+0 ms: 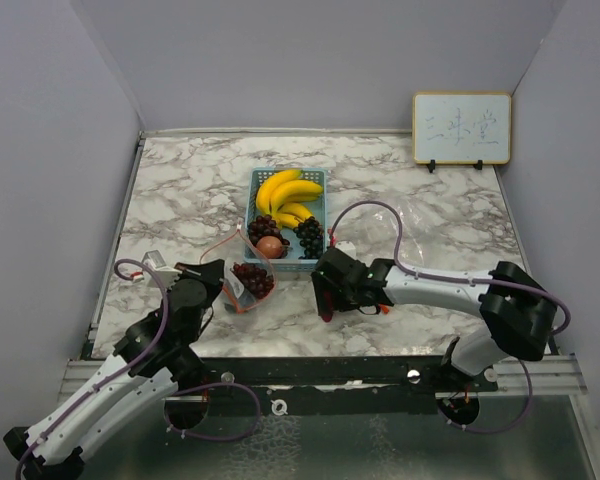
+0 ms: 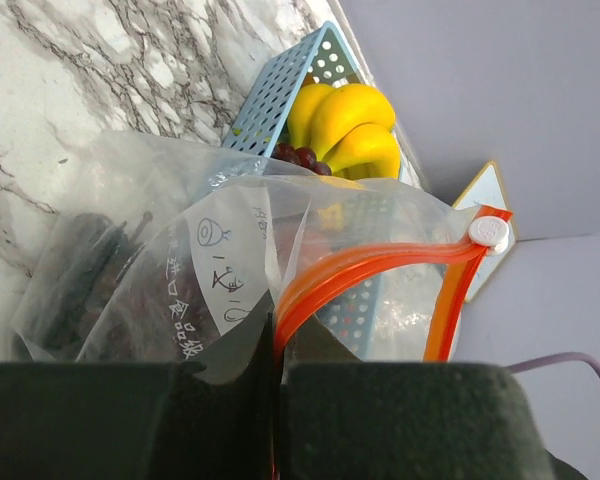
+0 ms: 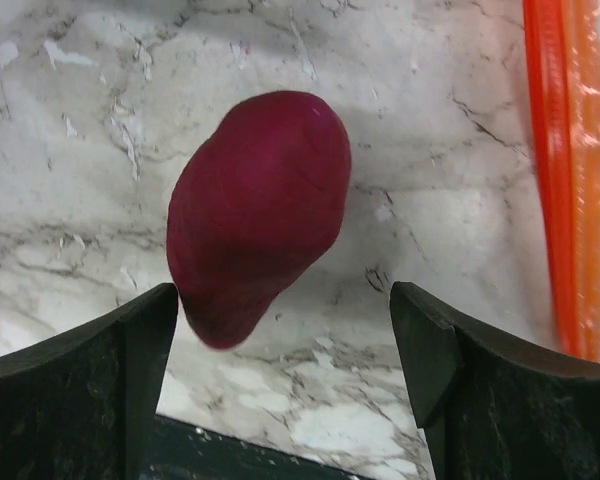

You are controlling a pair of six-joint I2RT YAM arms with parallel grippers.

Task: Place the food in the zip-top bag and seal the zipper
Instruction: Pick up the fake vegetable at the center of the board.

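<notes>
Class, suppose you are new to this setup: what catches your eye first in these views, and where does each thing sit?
The yellow bananas stand out most, lying in the blue basket at mid-table. In the right wrist view a magenta vegetable fills the frame, against the marble between the right gripper's open fingers. The left gripper pinches the zip-top bag near its bright orange zipper, dark grapes inside.

- I work in a robot test booth, a lab set-up and not a home.
- Plain grey walls (image 1: 320, 60) box in my marble-patterned table (image 1: 180, 180) on three sides.
- My left arm (image 1: 90, 400) and right arm (image 1: 435, 287) are bolted to a rail (image 1: 320, 378) at the table's near edge.
- A small handwritten whiteboard (image 1: 461, 128) stands at the back right.
</notes>
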